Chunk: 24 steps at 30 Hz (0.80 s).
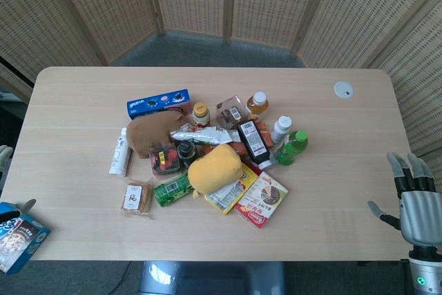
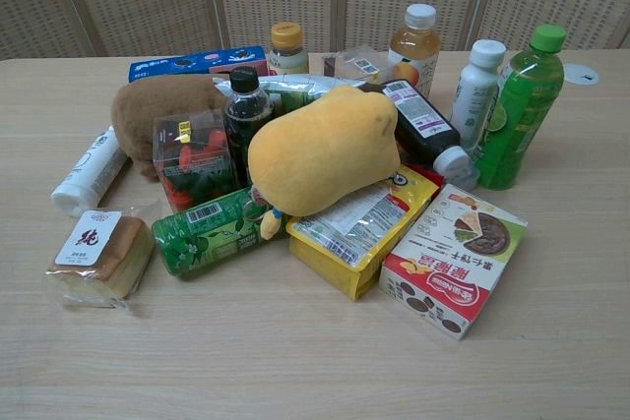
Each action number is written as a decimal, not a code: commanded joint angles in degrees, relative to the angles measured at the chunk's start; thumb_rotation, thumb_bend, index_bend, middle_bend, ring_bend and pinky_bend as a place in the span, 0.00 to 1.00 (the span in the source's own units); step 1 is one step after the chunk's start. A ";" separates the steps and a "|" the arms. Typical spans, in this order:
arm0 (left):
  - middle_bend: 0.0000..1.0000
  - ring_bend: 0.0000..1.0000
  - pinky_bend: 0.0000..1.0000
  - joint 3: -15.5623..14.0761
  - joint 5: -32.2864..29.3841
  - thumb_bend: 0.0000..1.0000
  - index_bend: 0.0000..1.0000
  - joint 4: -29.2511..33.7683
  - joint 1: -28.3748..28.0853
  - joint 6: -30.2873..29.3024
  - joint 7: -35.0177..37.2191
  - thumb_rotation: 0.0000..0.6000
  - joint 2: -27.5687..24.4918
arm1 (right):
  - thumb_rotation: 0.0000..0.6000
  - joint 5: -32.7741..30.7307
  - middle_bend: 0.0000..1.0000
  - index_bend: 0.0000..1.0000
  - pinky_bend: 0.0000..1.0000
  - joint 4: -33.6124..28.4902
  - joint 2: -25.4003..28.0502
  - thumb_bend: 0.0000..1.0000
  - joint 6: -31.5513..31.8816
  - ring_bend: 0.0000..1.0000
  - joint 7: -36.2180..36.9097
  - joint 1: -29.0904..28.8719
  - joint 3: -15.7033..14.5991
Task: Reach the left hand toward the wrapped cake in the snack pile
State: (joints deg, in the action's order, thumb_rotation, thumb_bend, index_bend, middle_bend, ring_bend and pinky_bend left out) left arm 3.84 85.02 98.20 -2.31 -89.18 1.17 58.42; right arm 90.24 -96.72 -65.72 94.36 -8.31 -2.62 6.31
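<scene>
Table (image 1: 83, 101): pale wood, snack pile at centre. Yellow plush (image 1: 215, 166) mid-pile, taken as landmark. Right hand (image 1: 414, 198) far right of plush, off table edge, fingers spread, holding nothing. Wrapped cake (image 1: 137, 197) lower left of plush, at pile's edge. Left hand: fingertips in sight at left edge of head view.

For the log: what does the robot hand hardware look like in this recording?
The right robot hand is grey metallic with a ribbed back plate, dark segmented fingers with paler tips, and a wrist collar carrying a small green light. Of the left robot hand, only pale grey fingertips and a dark thumb segment show at the frame edge.
</scene>
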 commanded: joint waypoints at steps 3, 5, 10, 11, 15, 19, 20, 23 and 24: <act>0.00 0.00 0.00 -0.01 -0.08 0.00 0.00 -0.15 -0.06 0.16 -0.10 1.00 0.06 | 1.00 0.00 0.00 0.00 0.00 0.01 -0.05 0.00 -0.12 0.00 -0.08 0.03 -0.05; 0.00 0.00 0.00 -0.27 0.18 0.00 0.00 -0.13 -0.12 0.51 0.16 1.00 -0.03 | 1.00 -0.01 0.00 0.00 0.00 -0.09 -0.02 0.00 -0.26 0.00 0.02 0.02 -0.09; 0.00 0.00 0.00 -2.58 3.21 0.00 0.00 -0.77 -2.42 5.68 -0.98 1.00 0.02 | 1.00 -0.06 0.00 0.00 0.00 -0.36 -0.02 0.00 -0.57 0.00 0.10 -0.02 -0.14; 0.00 0.00 0.00 -2.92 3.72 0.00 0.00 -0.73 -3.26 7.20 -1.87 1.00 0.16 | 1.00 -0.07 0.00 0.00 0.00 -0.42 -0.02 0.00 -0.71 0.00 0.15 -0.03 -0.21; 0.00 0.00 0.00 -3.66 5.91 0.00 0.00 1.04 -7.88 14.44 -5.94 1.00 1.14 | 1.00 0.21 0.00 0.00 0.00 -0.67 -0.03 0.00 -0.99 0.00 0.01 -0.09 -0.43; 0.00 0.00 0.00 -4.13 6.04 0.00 0.00 2.12 -13.03 23.26 -11.70 1.00 3.97 | 1.00 0.57 0.00 0.00 0.00 -0.95 -0.04 0.00 -1.24 0.00 0.03 -0.10 -0.74; 0.00 0.00 0.00 -4.19 5.63 0.00 0.00 2.13 -13.98 25.05 -12.88 1.00 4.87 | 1.00 0.61 0.00 0.00 0.00 -0.98 -0.03 0.00 -1.29 0.00 0.04 -0.10 -0.78; 0.00 0.00 0.00 -4.16 3.73 0.00 0.00 1.20 -16.45 29.64 -17.09 1.00 8.53 | 1.00 0.61 0.00 0.00 0.00 -1.00 0.02 0.00 -1.53 0.00 0.22 -0.12 -0.89; 0.00 0.00 0.00 -4.13 2.99 0.00 0.00 0.96 -17.07 30.80 -18.40 1.00 9.61 | 1.00 0.60 0.00 0.00 0.00 -1.03 0.05 0.00 -1.58 0.00 0.30 -0.12 -0.91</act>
State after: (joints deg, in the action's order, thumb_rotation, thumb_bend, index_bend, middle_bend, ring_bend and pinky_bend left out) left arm -0.01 89.59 99.48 -16.55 -62.14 -13.46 64.74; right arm 90.85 -97.75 -65.67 92.79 -8.01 -2.74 5.40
